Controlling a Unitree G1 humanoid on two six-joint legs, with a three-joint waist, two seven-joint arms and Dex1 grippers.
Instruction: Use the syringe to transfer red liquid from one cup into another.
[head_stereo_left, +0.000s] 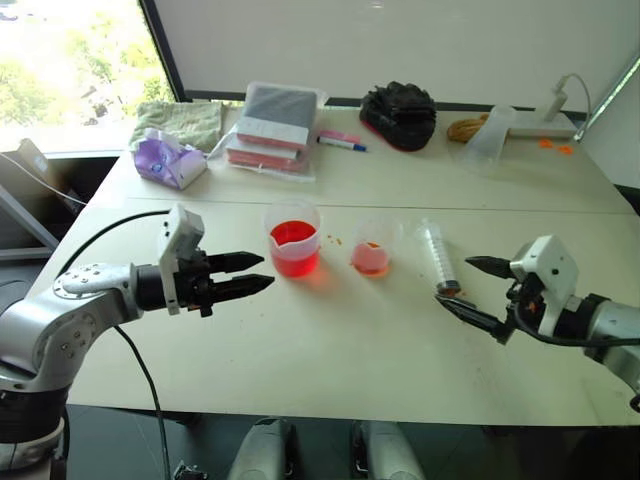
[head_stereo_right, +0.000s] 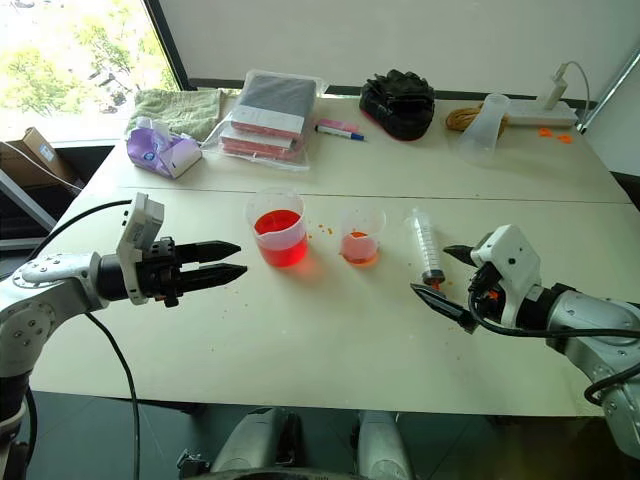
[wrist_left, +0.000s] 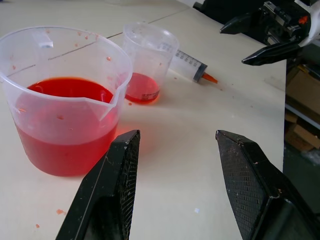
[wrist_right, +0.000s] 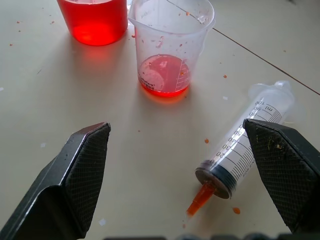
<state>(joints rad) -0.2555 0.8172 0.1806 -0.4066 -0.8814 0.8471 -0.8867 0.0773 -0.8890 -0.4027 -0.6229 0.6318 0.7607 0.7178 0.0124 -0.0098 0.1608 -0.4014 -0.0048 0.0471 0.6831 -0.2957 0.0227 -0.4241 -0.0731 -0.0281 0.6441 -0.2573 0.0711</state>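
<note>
Matte cream table | clear ribbed syringe lying | left claw, right claw agape

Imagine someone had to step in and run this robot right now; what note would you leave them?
Left hand: open, empty, hovering beside the large clear plastic beaker that holds deep red liquid.
Right hand: open, empty, hovering near the orange tip of the clear plastic syringe, which lies flat on the white table.
The smaller clear plastic cup stands between beaker and syringe, with a shallow red layer in it.
Done: unclear; red droplets spot the table.
Left: pick up the syringe, draw from the beaker, empty into the cup.
</note>
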